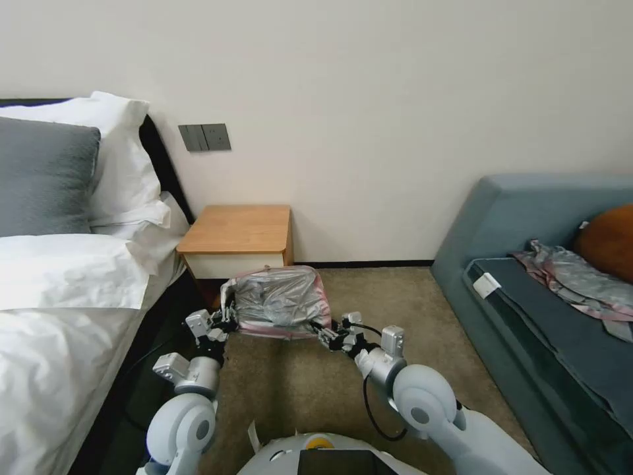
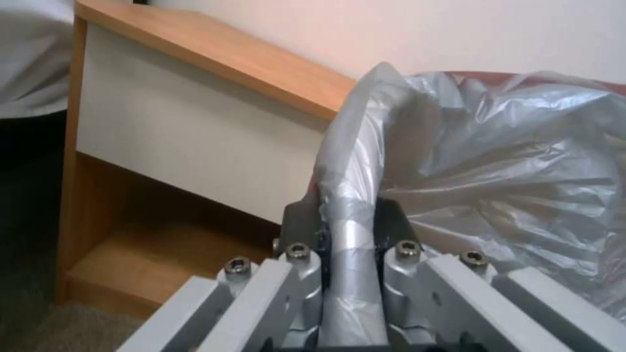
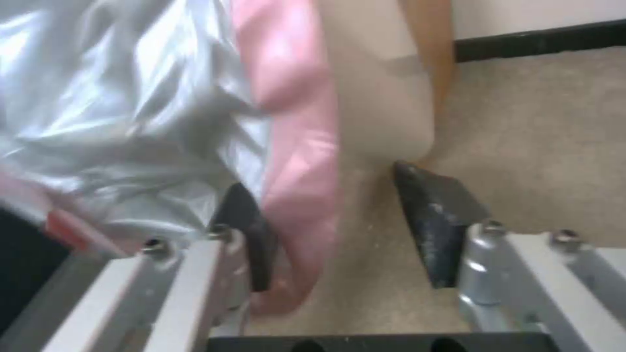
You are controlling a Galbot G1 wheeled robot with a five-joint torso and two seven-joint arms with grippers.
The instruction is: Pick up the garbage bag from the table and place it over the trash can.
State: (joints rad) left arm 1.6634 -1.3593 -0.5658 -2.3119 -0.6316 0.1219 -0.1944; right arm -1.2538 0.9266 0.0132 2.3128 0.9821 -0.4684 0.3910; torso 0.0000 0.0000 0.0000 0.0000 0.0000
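The grey-silver garbage bag (image 1: 277, 300) with its pink rim band (image 3: 297, 146) hangs spread above the carpet just in front of the table (image 1: 237, 227), a wooden nightstand. My left gripper (image 1: 227, 318) is shut on a fold of the bag's edge (image 2: 349, 230), with the nightstand's white drawer front (image 2: 183, 142) just beyond. At the bag's other side, my right gripper (image 1: 324, 333) (image 3: 339, 220) is open, and the pink band lies against one of its fingers (image 3: 251, 234). Beside that band shows a cream-white wall of the trash can (image 3: 385, 107). From the head view the bag hides the bin.
A bed (image 1: 59, 310) with white bedding and pillows runs along the left, close to my left arm. A blue-grey sofa (image 1: 541, 277) with a grey-and-pink cloth (image 1: 573, 277) stands at the right. Beige carpet (image 1: 297, 396) lies open between them.
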